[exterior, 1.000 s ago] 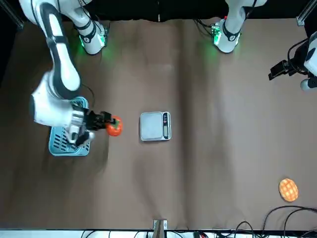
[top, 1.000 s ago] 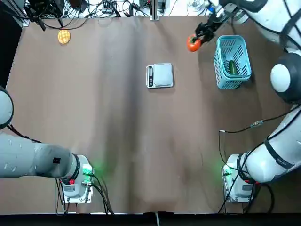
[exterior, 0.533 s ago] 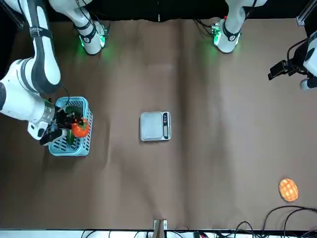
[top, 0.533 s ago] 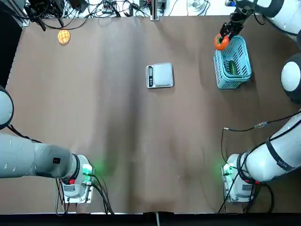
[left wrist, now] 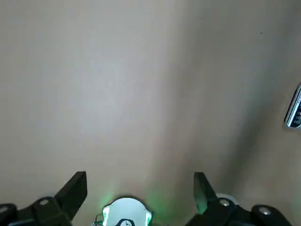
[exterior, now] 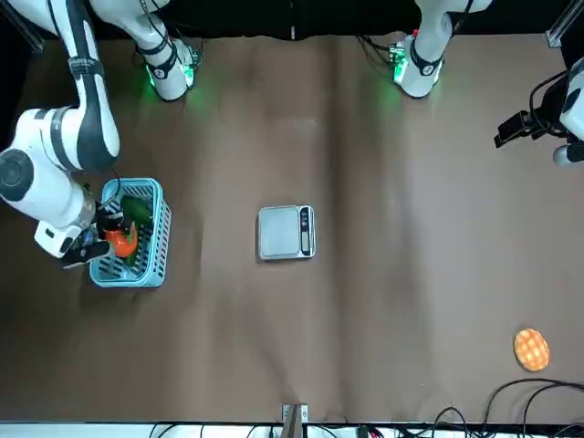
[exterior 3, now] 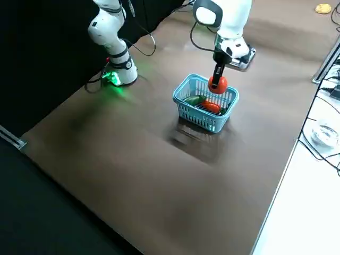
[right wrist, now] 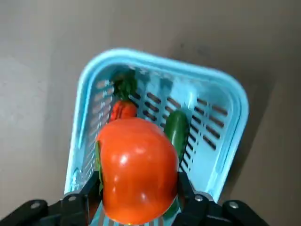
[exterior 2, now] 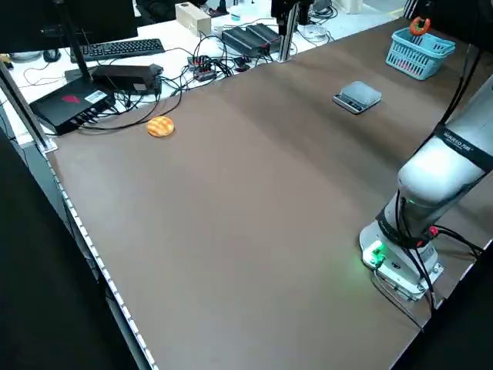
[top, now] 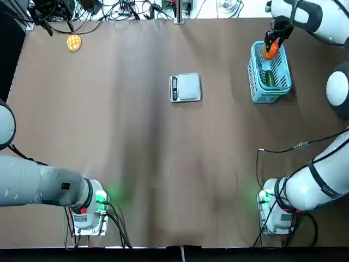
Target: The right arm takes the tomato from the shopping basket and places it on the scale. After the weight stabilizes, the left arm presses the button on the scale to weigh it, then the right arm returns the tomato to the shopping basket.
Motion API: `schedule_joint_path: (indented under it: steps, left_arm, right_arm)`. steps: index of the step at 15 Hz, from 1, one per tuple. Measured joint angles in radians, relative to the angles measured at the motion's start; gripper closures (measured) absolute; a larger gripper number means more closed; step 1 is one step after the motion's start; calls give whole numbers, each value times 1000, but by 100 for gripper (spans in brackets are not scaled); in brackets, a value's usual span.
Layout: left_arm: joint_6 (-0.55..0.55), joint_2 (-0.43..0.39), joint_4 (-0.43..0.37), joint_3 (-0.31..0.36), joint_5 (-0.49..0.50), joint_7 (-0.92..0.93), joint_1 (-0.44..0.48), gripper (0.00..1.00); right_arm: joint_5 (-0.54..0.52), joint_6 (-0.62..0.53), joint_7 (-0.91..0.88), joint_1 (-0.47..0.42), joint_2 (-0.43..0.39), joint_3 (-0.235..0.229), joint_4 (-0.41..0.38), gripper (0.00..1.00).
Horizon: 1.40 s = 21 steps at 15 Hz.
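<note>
Right gripper (top: 271, 42): positioned above the far end of the shopping basket (top: 256, 82), fingers clamped on the tomato (top: 269, 51). Tomato held in the air over the basket opening, not resting on the contents. Inside the basket: an elongated dark green vegetable (right wrist: 177, 128) and an orange-red item with green leaves (right wrist: 121, 107), both lying on the bottom. Basket located at the far right of the table (top: 136, 147). Scale (top: 186, 87) located near the table centre, left of the basket and well apart from it, weighing plate bare. Left gripper (left wrist: 140, 197): raised above the table at the left side, well apart from the scale, fingers spread wide, gripping nothing. Flat yellow-orange round item (top: 74, 42) at the far left corner.
</note>
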Motion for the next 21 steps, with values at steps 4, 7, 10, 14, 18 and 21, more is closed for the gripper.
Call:
schedule_joint_path:
  steps: [4, 7, 10, 14, 18, 21]
  left_arm:
    - [0, 0, 0, -1, 0, -12, 0, 0]
    - [0, 0, 0, -1, 0, -14, -1, 0]
    - [0, 0, 0, -1, 0, -15, -5, 0]
    - [8, 0, 0, -1, 0, -16, -6, 0]
    - [62, 0, 0, 0, 6, -18, -5, 0]
    - [76, 0, 0, -1, 18, -18, -6, 0]
  right_arm:
    - [-23, 3, 78, 8, 10, 0, -31, 32]
    - [-24, 4, 89, 3, 31, -5, -35, 32]
    - [-24, 27, 92, -11, 78, -7, -35, 32]
    - [-24, 38, 92, -18, 127, -5, -36, 32]
    - [-23, 38, 96, -14, 140, -3, -35, 32]
    - [-23, 38, 98, -17, 148, -4, -36, 32]
